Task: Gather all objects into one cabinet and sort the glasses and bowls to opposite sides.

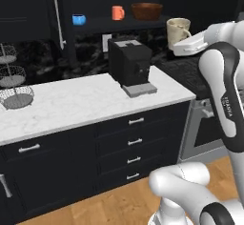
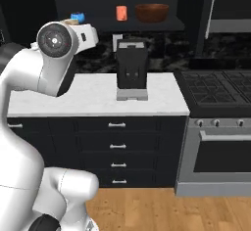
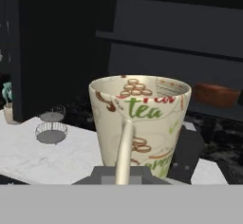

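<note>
A cream cup (image 3: 140, 123), printed with the word "tea" in green and brown swirls, is held upright in the air by the gripper (image 1: 183, 46). In the left base view the cup (image 1: 178, 30) sits above the gripper, off the right end of the tabletop (image 1: 86, 102) and just below shelf height. The gripper's fingers cannot be made out clearly, but it appears closed on the cup's handle, a pale strip running up its near side.

The cup looks rigid, smooth and probably light, like glazed ceramic, so likely slippery and breakable if knocked. Its walls taper toward the base; a hold on the handle, as here, seems sensible, kept level.

Beyond it, the open cabinet's shelf (image 1: 119, 25) carries a blue bowl (image 1: 78, 19) at the left, an orange mug (image 1: 117, 13) in the middle and a brown bowl (image 1: 146, 11) at the right. The cabinet door (image 1: 59, 19) stands open, its pale bar handle showing. Below sits a black coffee machine (image 1: 130, 64) on the white tabletop, wire baskets (image 1: 14, 83) at the far left.
</note>
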Controlling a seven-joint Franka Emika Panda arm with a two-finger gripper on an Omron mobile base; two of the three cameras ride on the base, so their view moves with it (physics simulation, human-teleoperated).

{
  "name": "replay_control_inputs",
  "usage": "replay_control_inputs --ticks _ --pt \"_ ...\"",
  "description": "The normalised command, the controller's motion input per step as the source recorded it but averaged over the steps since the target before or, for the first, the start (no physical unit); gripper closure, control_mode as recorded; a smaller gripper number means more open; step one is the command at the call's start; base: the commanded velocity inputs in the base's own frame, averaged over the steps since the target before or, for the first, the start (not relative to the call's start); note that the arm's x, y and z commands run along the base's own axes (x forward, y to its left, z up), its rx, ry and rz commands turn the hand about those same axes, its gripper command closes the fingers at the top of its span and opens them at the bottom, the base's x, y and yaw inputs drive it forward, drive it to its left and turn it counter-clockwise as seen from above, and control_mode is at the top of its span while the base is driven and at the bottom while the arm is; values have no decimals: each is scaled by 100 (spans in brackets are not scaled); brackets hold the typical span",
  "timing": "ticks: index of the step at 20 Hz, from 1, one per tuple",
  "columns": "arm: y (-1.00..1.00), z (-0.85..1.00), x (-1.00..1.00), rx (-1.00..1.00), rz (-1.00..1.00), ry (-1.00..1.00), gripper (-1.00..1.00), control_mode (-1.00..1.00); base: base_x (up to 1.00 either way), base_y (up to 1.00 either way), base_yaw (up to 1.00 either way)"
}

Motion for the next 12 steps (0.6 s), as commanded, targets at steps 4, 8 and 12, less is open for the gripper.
replay_control_inputs --ticks 4,8,12 --pt "0 0 0 0 0 0 100 100 21 5 1" --pt "0 0 0 0 0 0 100 100 97 -2 -10" --pt "0 0 0 0 0 0 100 100 77 37 -19"
